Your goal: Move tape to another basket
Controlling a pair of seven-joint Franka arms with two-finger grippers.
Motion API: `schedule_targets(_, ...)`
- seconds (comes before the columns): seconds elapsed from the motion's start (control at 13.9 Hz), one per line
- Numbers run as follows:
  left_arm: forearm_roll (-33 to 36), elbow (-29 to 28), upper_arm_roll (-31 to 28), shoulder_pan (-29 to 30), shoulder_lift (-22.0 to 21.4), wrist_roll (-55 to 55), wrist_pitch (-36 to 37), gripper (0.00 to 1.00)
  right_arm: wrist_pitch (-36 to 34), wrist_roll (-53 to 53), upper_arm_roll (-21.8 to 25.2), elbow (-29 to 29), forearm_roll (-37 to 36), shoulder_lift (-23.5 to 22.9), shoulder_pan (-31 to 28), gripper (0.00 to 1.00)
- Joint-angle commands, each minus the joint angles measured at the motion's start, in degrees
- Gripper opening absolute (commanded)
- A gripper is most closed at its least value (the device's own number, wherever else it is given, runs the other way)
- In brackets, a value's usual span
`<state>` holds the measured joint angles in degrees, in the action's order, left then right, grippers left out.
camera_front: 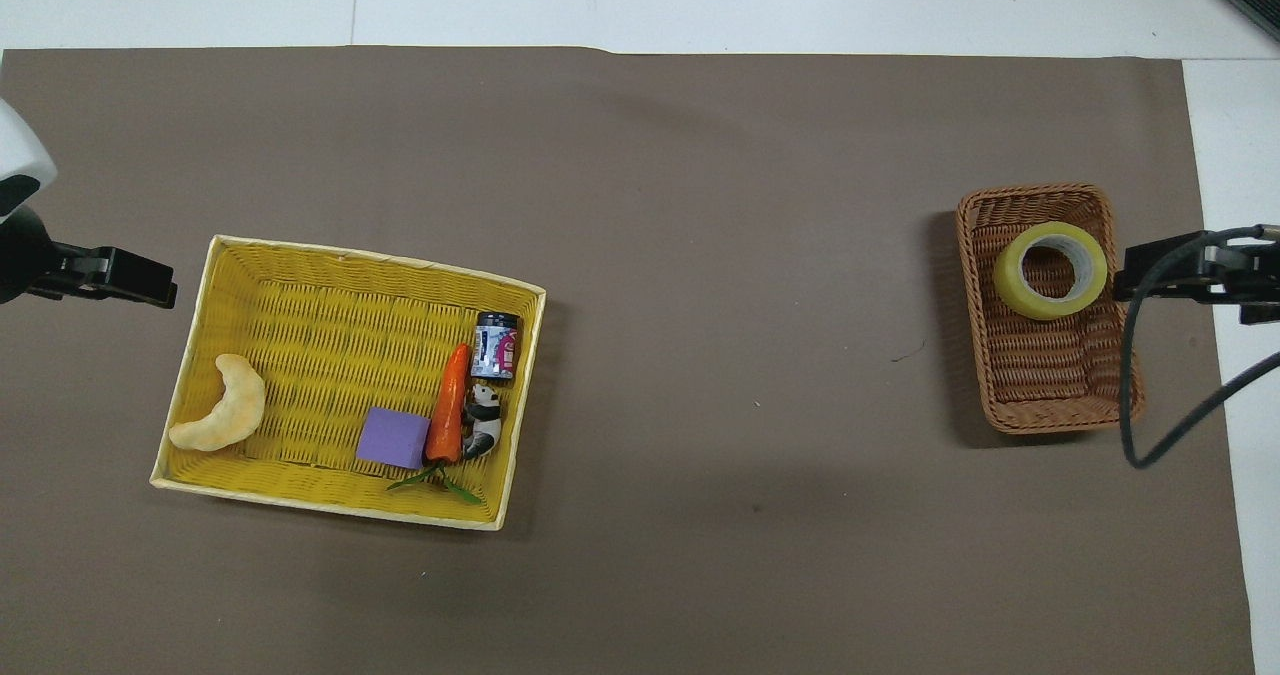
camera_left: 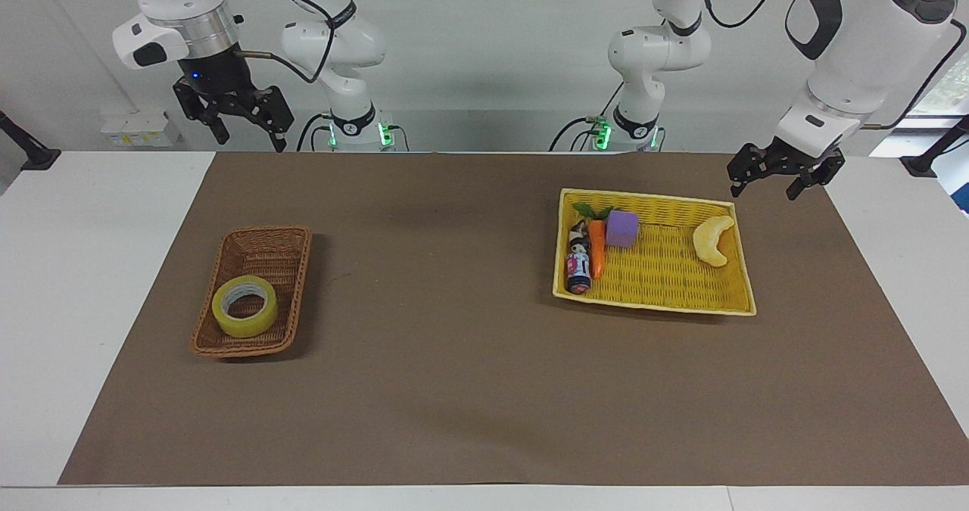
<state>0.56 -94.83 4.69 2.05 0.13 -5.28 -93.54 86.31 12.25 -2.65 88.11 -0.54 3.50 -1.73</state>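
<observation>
The tape [camera_left: 244,306], a yellow roll with a pale core, lies flat in the small brown wicker basket [camera_left: 301,284] at the right arm's end of the table. It also shows in the overhead view [camera_front: 1050,269], in the part of the basket [camera_front: 1040,375] farther from the robots. My right gripper [camera_left: 252,136] is open and empty, raised high and well apart from the basket. In the overhead view its tip [camera_front: 1135,280] shows beside the basket's rim. My left gripper [camera_left: 763,189] is open and empty, waiting above the mat beside the yellow basket's corner.
The large yellow basket [camera_left: 666,276] at the left arm's end holds a pale crescent toy [camera_left: 713,240], a purple block [camera_left: 622,229], a carrot [camera_left: 597,247], a panda figure and a small can [camera_left: 579,272]. A brown mat [camera_left: 454,344] covers the table.
</observation>
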Motion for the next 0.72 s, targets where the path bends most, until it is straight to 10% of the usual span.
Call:
schedule_targets(0.0,0.8,-1.7,0.7,0.9,-1.3,-0.3,-0.9,1.0,-2.2,-4.7,0.5,0.7,0.0,0.7,-1.1,1.0)
schedule_targets(0.65,0.8,-1.7,0.7,0.9,-1.3,-0.3,-0.9,1.0,-2.6,-4.1,0.0,0.8,0.1,2.8,-0.7,1.0)
